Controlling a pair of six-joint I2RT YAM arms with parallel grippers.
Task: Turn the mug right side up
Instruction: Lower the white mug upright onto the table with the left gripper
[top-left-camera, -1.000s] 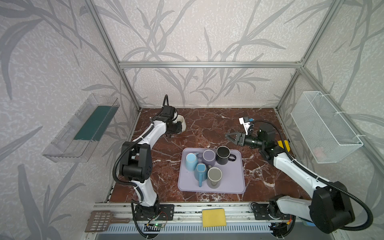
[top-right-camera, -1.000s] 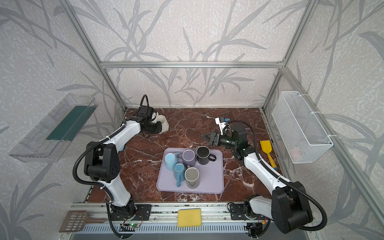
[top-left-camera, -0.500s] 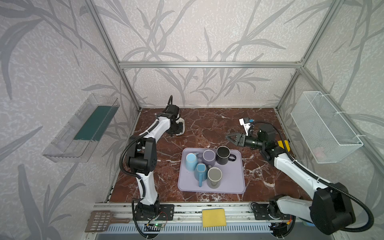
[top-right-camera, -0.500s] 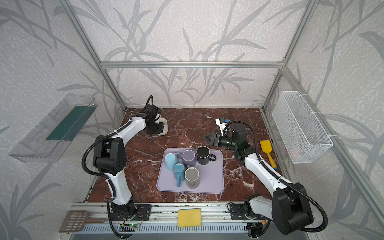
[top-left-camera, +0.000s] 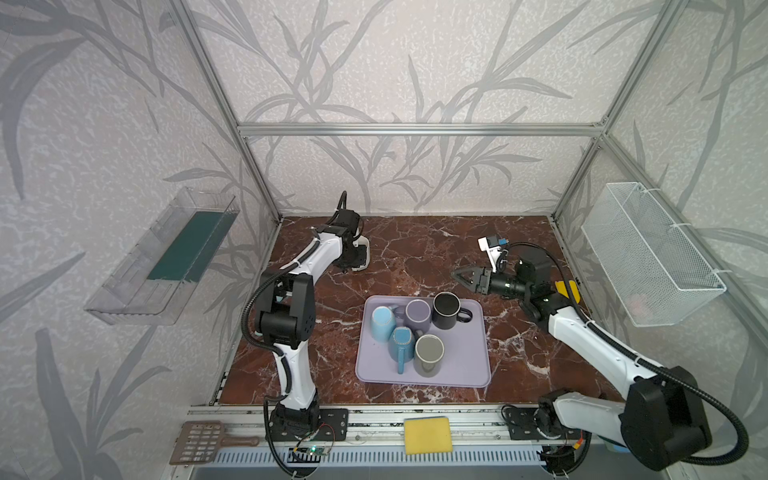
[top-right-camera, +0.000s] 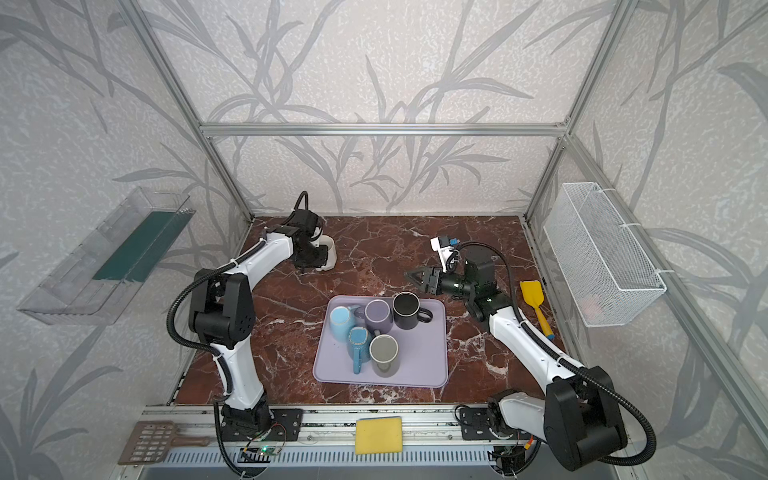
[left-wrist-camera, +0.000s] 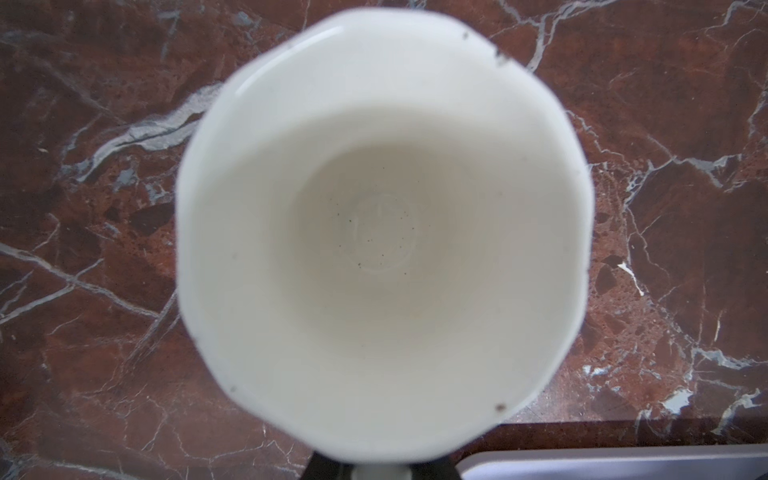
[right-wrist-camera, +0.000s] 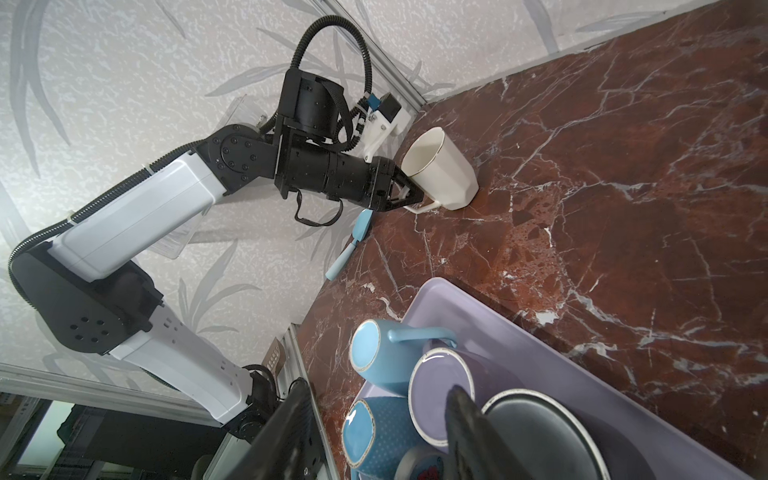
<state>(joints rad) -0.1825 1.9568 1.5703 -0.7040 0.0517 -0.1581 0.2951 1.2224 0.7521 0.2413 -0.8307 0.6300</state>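
Six mugs were in view: one white mug (right-wrist-camera: 440, 174) at the far left of the marble table (top-left-camera: 415, 249), and five on the single lilac tray (top-left-camera: 465, 357). Those five were a pale blue mug (top-left-camera: 381, 323), a purple mug (top-left-camera: 417, 312), a black mug (top-left-camera: 445, 305), a speckled blue mug (top-left-camera: 402, 338) and a grey mug (top-left-camera: 429, 351).

There were two grippers. The left gripper (right-wrist-camera: 414, 199) was pinched narrow on the handle (right-wrist-camera: 424, 206) of the white mug, as the right wrist view showed. The right gripper (top-left-camera: 460, 275) hung above the table just behind the tray, jaws partly apart, holding and touching nothing.

The white mug stood mouth up near the back left corner, well apart from the tray. It was cream-white with faceted sides, wider at the lip than at the base, with a thin dark line round the lip. The left wrist view looked straight down into it: empty, with a few small dark specks on the bottom and rim. Its base seemed to rest on the marble, though whether it sat flat or slightly tilted was hard to tell
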